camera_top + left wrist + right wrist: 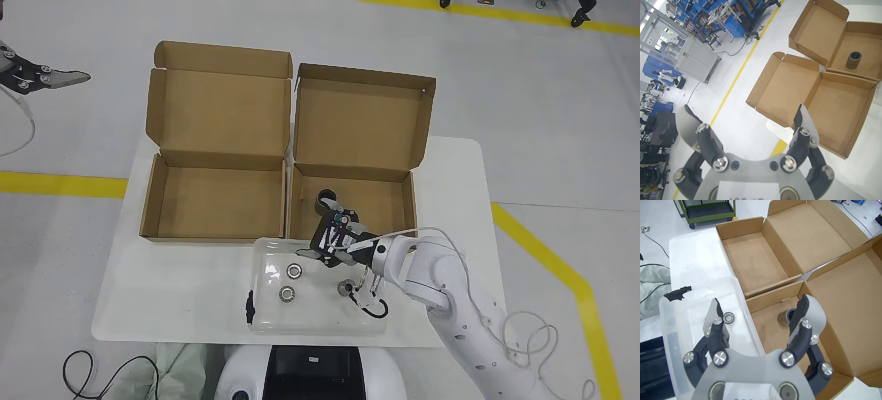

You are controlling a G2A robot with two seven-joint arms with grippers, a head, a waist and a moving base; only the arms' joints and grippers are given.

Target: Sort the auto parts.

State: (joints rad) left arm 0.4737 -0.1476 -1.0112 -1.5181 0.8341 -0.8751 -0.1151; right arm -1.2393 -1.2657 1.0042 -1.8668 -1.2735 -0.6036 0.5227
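The right claw [760, 298] is held wide open and empty above the far rim of the clear tub [696, 285]. A bearing [729, 317] is seen lying inside the tub. A dark metal sleeve [784, 318] is stood upright in the cardboard box [390, 205] just behind the tub. The left claw [743, 107], likewise spread open and empty, is held over the floor, well apart from the tub.

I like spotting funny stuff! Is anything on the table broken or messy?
Yes: the clear bin has a ragged strip of black tape stuck on its rim, like a patch over damage, though no crack shows. Nothing else stands out; the metal sleeve stands upright in its cardboard box.
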